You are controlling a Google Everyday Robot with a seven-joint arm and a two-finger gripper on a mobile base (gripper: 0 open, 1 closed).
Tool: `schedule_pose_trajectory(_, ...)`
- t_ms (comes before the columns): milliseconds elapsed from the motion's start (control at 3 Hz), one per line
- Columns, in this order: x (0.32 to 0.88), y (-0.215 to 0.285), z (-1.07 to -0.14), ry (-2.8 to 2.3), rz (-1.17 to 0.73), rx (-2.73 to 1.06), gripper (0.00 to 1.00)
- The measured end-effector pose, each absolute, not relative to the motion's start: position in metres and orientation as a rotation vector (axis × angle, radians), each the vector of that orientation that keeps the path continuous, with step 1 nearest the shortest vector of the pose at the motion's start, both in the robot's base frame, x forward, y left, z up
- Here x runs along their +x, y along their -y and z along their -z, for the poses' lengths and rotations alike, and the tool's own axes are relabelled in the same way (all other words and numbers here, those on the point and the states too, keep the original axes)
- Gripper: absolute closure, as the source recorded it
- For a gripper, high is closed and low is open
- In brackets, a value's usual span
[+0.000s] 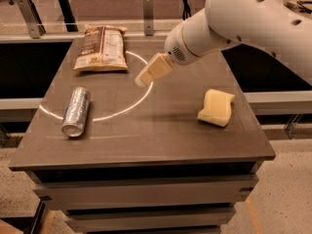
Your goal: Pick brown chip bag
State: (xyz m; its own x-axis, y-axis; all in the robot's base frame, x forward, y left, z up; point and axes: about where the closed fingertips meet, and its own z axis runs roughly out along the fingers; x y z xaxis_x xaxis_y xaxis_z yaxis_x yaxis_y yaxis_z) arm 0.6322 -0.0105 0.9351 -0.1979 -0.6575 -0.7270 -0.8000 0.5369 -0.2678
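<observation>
The brown chip bag [101, 48] lies flat at the table's far left, dark brown band on its left side, cream printed panel on the right. My gripper [145, 77] hangs from the white arm [243, 18] above the table's middle, to the right of the bag and slightly nearer the camera. It points down-left toward the bag and is apart from it. Nothing is in it.
A silver drink can [76, 111] lies on its side at the left front. A pale yellow sponge block [216, 107] sits at the right. A white arc line crosses the dark table top [161, 130]. Rails run behind the table.
</observation>
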Motion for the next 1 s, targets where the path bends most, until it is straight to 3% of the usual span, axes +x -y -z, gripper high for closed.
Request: schedule_pose_trajectory(1000, 0.651, -0.047, -0.926, -1.867, -0.405, -1.123, 0.00)
